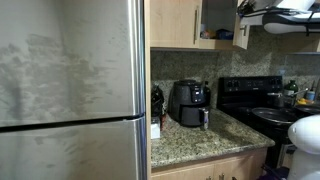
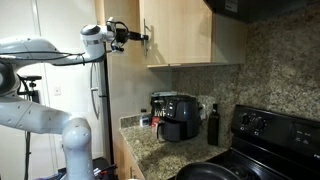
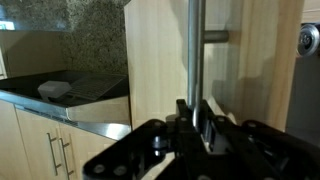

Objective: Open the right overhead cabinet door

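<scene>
Above and left of the black air fryer (image 2: 178,118), the gripper (image 2: 143,39) is clamped narrowly on the slim silver bar handle (image 3: 197,50). The right overhead cabinet door (image 3: 160,70), flat light-tan wood, hangs above the air fryer, swung ajar.

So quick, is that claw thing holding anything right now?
Gripper: closed on the silver bar handle of the right overhead cabinet door.
</scene>
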Controlling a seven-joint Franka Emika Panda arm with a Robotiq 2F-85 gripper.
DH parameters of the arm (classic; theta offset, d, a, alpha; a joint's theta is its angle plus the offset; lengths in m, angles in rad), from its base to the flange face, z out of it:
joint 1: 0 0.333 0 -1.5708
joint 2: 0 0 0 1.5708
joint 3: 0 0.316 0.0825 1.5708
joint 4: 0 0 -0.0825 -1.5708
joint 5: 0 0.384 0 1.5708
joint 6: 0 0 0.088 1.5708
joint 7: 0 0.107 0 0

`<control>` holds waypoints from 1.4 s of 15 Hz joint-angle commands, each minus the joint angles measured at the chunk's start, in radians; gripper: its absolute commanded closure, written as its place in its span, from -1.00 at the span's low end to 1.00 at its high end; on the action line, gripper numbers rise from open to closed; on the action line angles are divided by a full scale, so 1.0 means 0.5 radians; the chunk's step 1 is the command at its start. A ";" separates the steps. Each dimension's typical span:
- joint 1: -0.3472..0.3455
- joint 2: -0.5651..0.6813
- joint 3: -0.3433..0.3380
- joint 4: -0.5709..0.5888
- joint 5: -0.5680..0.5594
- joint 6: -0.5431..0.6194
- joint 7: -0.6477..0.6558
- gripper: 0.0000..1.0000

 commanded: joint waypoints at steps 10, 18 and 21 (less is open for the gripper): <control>-0.124 -0.346 -0.148 -0.192 0.103 -0.052 -0.067 0.93; -0.242 -0.621 -0.315 -0.291 0.553 0.128 -0.541 0.93; -0.351 -0.593 -0.390 -0.286 0.707 0.240 -0.737 0.93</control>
